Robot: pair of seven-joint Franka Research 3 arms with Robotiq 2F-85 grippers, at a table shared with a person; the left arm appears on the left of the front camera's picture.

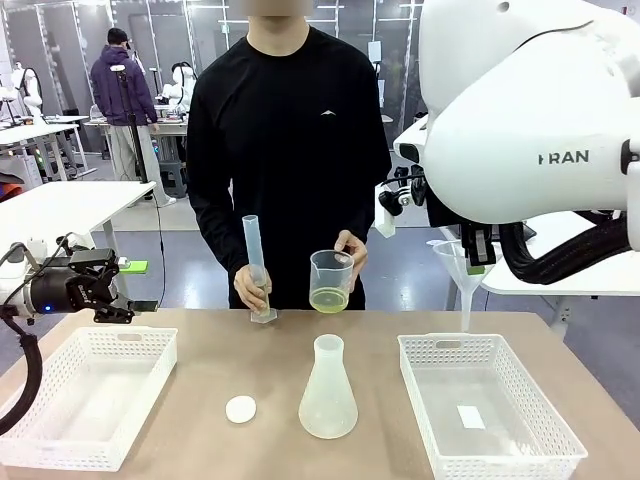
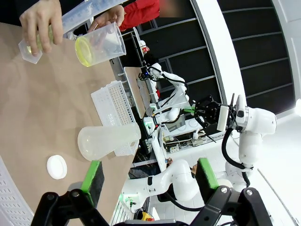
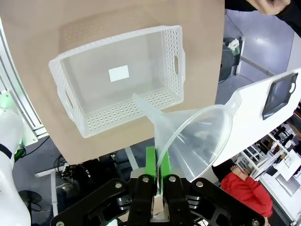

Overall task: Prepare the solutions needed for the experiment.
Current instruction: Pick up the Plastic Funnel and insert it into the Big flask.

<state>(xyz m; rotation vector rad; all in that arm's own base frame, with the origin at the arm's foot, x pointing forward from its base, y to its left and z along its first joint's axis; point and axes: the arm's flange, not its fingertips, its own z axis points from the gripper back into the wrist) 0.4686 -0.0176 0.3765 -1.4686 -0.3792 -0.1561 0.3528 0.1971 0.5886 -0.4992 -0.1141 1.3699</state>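
The solutions (image 1: 328,299) are a shallow yellow-green layer in a clear beaker (image 1: 331,280) that the person holds above the table's far edge. The person's other hand steadies a tilted graduated cylinder (image 1: 255,262) beside it. In the left wrist view the beaker (image 2: 100,44) and its liquid (image 2: 84,51) sit at the top left. A frosted conical flask (image 1: 327,390) stands mid-table with a white cap (image 1: 240,408) to its left. My left gripper (image 1: 100,285) hangs open at the far left, nothing between its fingers (image 2: 94,174). My right gripper (image 3: 157,169) is shut on the rim of a clear funnel (image 3: 197,136), high over the right side.
A white perforated basket (image 1: 85,395) sits at the table's left and another (image 1: 490,405), holding a small white label, at the right. The funnel (image 1: 460,270) hangs above the right basket's far edge. The person stands close behind the table's far side.
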